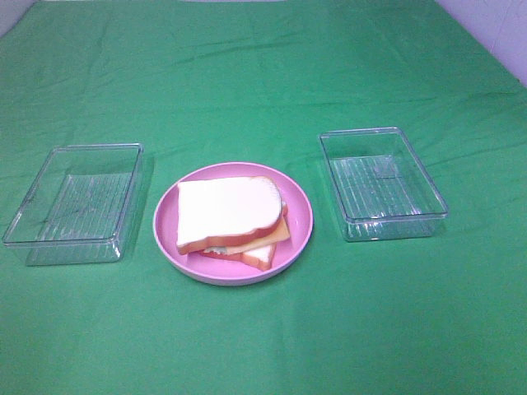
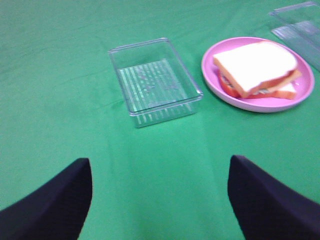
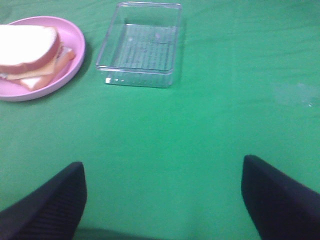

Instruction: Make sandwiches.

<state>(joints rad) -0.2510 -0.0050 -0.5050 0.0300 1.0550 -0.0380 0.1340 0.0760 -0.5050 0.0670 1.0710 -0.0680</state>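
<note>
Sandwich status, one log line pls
sandwich: stacked on pink plate | left gripper: open, empty | right gripper: open, empty | trays: both empty

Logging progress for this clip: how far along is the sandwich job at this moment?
Done: one sandwich sits stacked on the pink plate, bread on top, cheese and red filling showing at its edge. Both clear trays look empty. In hand: nothing; the left gripper and right gripper are open over bare cloth. Left: seemingly nothing, as no loose ingredients show.
</note>
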